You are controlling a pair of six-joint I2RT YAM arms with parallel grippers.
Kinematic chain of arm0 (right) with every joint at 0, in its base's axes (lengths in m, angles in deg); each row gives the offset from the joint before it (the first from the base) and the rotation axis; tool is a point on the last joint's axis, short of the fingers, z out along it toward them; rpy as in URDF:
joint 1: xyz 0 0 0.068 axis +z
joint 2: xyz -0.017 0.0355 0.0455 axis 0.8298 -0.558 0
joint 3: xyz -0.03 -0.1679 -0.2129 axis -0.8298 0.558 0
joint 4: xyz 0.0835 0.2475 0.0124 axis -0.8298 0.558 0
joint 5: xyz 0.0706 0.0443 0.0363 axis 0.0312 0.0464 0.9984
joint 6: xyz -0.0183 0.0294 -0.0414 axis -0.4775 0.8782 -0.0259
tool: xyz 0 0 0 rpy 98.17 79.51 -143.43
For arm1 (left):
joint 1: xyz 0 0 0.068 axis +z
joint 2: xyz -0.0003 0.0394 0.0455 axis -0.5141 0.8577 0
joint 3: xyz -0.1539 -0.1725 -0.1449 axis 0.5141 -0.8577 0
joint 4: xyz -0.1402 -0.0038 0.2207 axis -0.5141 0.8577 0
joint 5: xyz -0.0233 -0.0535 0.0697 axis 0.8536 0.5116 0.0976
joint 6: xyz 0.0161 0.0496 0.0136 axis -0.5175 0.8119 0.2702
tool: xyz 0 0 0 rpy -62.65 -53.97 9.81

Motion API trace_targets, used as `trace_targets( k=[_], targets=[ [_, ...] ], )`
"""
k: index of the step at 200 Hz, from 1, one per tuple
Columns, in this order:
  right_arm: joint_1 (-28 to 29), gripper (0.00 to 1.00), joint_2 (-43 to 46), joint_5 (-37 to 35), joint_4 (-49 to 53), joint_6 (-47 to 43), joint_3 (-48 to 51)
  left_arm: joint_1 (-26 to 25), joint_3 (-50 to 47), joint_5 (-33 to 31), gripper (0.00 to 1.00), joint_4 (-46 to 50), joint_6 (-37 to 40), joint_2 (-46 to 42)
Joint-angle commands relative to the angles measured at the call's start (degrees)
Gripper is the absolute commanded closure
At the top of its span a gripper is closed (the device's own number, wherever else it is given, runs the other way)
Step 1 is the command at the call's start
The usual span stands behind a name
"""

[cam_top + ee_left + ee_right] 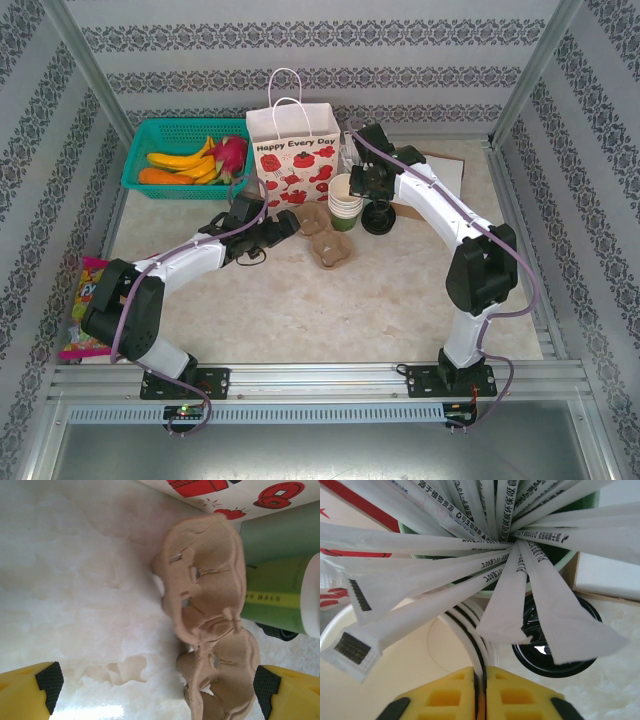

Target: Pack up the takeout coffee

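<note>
The takeout coffee is out of view. A stack of lidless green cups [346, 205] with cream lining stands in front of the white paper bag [293, 150]. My right gripper [481, 672] is shut on the rim of the top cup [445, 645], seen from above at the stack [359, 188]. A green cup of white-wrapped sticks [485, 535] fans out above the fingers. A black lid [555, 650] lies on the table right of the stack [378, 217]. My left gripper [157, 680] hangs open over the table, its right pad [265, 684] beside a brown pulp cup carrier [205, 595].
A green basket [136, 165] of fruit sits at the back left. A colourful snack packet [85, 300] lies at the table's left edge. A flat wooden board [440, 168] lies behind the right arm. Metal frame posts rise at both back corners.
</note>
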Motion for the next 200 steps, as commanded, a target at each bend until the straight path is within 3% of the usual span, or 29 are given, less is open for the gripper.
trace_targets(
  k=[1, 27, 75, 127, 148, 165, 182, 200],
  targets=[
    [0.91, 0.93, 0.62, -2.18, 1.45, -1.35, -2.06, -0.99, 1.82, 0.11, 0.01, 2.20, 2.58, -0.77],
    [0.83, 1.00, 1.75, -2.07, 2.31, -2.23, -2.51, -1.03, 3.06, -0.59, 0.00, 4.12, 3.57, -0.77],
    [-0.01, 1.00, 3.89, 4.43, 0.37, -3.08, -2.18, -1.14, 4.92, -1.39, 0.01, 6.48, 5.71, -1.66],
    [-0.34, 1.00, 5.50, 4.79, -4.11, -2.50, 0.29, -1.10, 6.91, 0.24, 0.00, 5.90, 10.05, -0.97],
    [-0.15, 1.00, 2.39, 2.11, 3.62, -4.25, -5.64, -1.54, 7.62, 4.08, 0.00, 2.19, 14.49, 0.02],
    [-1.37, 1.00, 6.41, 7.05, -6.60, -2.34, 1.43, -2.65, 7.57, 5.43, 0.00, -2.23, 20.26, 0.51],
    [-0.84, 1.00, 2.90, 3.31, 2.99, -4.81, -5.37, -3.51, 8.15, 6.67, 0.01, -5.30, 27.19, 1.23],
    [-1.38, 1.00, 5.10, 6.56, -1.39, -3.70, -2.56, -3.51, 9.62, 8.03, 0.01, -5.80, 30.45, 2.19]
  ],
)
